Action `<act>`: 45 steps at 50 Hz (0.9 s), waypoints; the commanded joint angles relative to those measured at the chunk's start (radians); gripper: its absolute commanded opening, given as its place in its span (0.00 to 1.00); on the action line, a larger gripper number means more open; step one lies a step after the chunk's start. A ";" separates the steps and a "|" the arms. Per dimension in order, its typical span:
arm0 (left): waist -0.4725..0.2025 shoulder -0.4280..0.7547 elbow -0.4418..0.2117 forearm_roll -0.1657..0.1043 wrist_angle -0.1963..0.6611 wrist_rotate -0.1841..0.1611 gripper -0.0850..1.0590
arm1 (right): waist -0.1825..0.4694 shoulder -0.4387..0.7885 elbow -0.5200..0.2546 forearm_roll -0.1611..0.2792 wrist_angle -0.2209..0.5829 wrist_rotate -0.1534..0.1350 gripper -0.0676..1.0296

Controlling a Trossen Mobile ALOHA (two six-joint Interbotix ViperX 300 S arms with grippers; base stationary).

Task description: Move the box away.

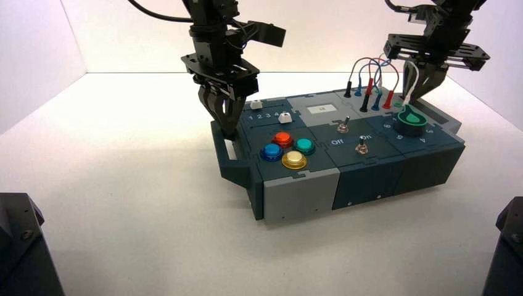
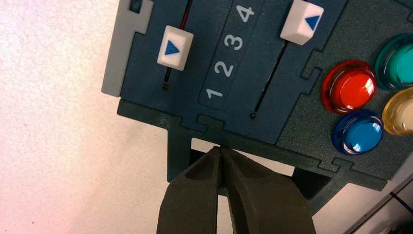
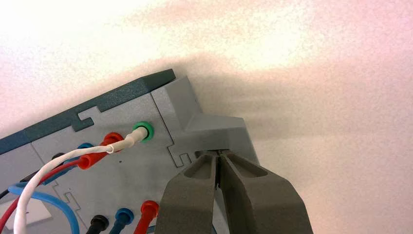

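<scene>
The box [image 1: 364, 176] lies turned on the white table, dark teal and grey, with four coloured buttons [image 1: 283, 139] and a green knob [image 1: 410, 120]. My left gripper [image 1: 227, 126] reaches down at the box's left end. Its fingers are shut, and the tips of the left gripper [image 2: 221, 152] sit in the opening of the teal end handle [image 2: 178, 156], against the box's edge. My right gripper [image 1: 418, 95] stands at the far right end behind the knob. The right gripper [image 3: 220, 155] is shut too, its tips at the grey end handle [image 3: 219, 129].
Looped wires [image 1: 370, 80] rise from the box's back, and a white one plugs into a green socket [image 3: 142, 130] close to my right fingers. Two white sliders [image 2: 175, 47] sit near the left handle. Dark arm bases [image 1: 21, 246] fill both front corners. White walls close in the table.
</scene>
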 commanded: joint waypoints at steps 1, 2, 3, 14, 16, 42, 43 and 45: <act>0.025 -0.009 -0.011 0.006 0.003 0.008 0.05 | -0.002 0.031 -0.043 -0.005 -0.044 0.005 0.04; 0.026 -0.009 -0.011 0.006 0.003 0.008 0.05 | 0.000 0.034 -0.048 -0.005 -0.048 0.003 0.04; 0.029 -0.009 -0.011 0.006 0.003 0.008 0.05 | 0.002 0.035 -0.049 -0.005 -0.049 0.003 0.04; 0.074 -0.011 -0.031 0.021 0.005 0.008 0.05 | 0.017 0.075 -0.083 0.000 -0.048 0.003 0.04; 0.081 -0.011 -0.032 0.021 0.005 0.008 0.05 | 0.021 0.078 -0.086 0.003 -0.046 0.003 0.04; 0.161 0.025 -0.072 0.041 -0.002 0.008 0.05 | 0.032 0.114 -0.123 0.005 -0.035 0.003 0.04; 0.161 0.028 -0.078 0.041 -0.002 0.008 0.05 | 0.032 0.114 -0.124 0.005 -0.035 0.003 0.04; 0.161 0.034 -0.083 0.043 -0.005 0.008 0.05 | 0.032 0.117 -0.129 0.005 -0.035 0.003 0.04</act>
